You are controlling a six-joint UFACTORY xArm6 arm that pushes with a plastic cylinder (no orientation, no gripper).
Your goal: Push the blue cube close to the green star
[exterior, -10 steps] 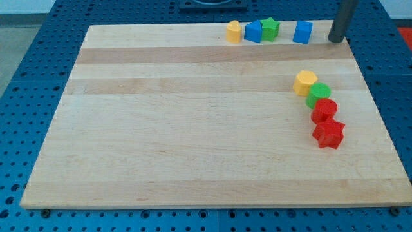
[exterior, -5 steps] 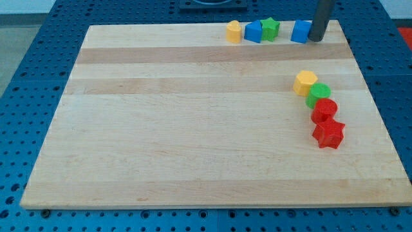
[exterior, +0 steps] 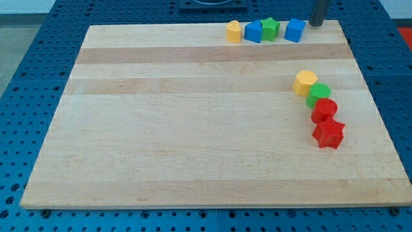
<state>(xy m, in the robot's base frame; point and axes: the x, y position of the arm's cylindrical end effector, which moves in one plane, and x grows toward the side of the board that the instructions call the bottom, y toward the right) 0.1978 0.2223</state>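
The blue cube (exterior: 295, 30) sits at the board's top edge, a short gap to the right of the green star (exterior: 271, 28). The green star touches another blue block (exterior: 253, 31) on its left. My tip (exterior: 317, 24) is at the very top of the view, just right of and above the blue cube, apart from it.
A yellow block (exterior: 234, 31) stands left of the blue block in the top row. At the right, a yellow block (exterior: 305, 82), a green block (exterior: 318, 95), a red block (exterior: 324, 110) and a red star (exterior: 329, 134) form a touching chain. The wooden board (exterior: 193, 129) lies on a blue pegboard.
My tip moved left against the blue cube, pushing it a little left toward the green star, then drew back up toward the view's top.
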